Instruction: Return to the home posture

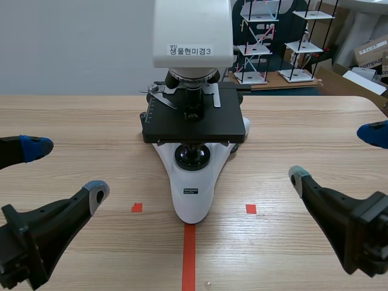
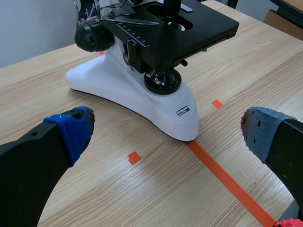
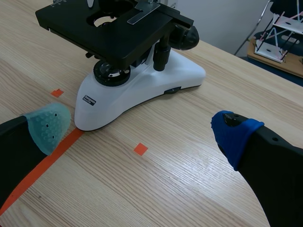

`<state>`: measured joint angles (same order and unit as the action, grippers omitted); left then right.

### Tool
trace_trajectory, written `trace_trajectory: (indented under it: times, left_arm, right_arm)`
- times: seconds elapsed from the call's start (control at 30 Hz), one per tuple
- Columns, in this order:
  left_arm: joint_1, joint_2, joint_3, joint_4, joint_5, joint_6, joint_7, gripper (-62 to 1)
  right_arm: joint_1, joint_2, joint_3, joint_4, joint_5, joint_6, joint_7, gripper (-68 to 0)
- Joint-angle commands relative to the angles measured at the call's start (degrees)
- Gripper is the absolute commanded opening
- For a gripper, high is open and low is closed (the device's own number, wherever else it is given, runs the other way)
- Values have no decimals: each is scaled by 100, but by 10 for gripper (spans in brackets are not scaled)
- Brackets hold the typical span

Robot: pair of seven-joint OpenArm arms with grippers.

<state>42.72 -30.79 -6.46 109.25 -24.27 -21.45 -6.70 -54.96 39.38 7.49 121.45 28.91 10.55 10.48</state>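
Seemingly the return is looking nearly or fully done, with both arms sitting low and pulled in toward the near edge of the table [image 1: 73,115], one to each side, neither touching anything. Left gripper [image 1: 66,170] is hovering over the near left part of the table, jaws standing wide apart and holding nothing. Right gripper [image 1: 334,155] is mirroring it over the near right part, jaws likewise spread wide and empty. Each gripper is pointing forward toward the far edge and slanting a little inward, so its long axis is running roughly near edge to far edge, aiming at the microscope [image 1: 193,182] between them. Microscope is standing upright at the middle of the table, well apart from both sets of fingers, its white base tapering toward the near edge and its tip meeting the end of the orange-red tape line [image 1: 188,254]. Its long axis is running near-to-far too, stage and head lying toward the far edge. What is remaining, as a judgement only — maybe a small last settling of the arms, since the symmetric low pose is looking like home; whether the joints are sitting exactly at home is not showing in these views
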Motion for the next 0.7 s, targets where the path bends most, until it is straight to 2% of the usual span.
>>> trace_trajectory:
  times: [0.0,0.2,0.4,0.57,0.67]
  left_arm:
    - [26,28,-31,105,-33,-11,-81,14]
    - [26,28,-31,105,-33,-11,-81,14]
    - [26,28,-31,105,-33,-11,-81,14]
    - [26,28,-31,105,-33,-11,-81,14]
    - [26,28,-31,105,-33,-11,-81,14]
  right_arm:
    - [48,-4,22,13,20,4,87,4]
    - [48,-2,22,-13,-20,2,101,4]
    - [50,-4,22,-208,-37,4,487,4]
    - [50,-4,22,-256,-37,9,535,4]
    - [50,-4,22,-256,-37,114,535,4]
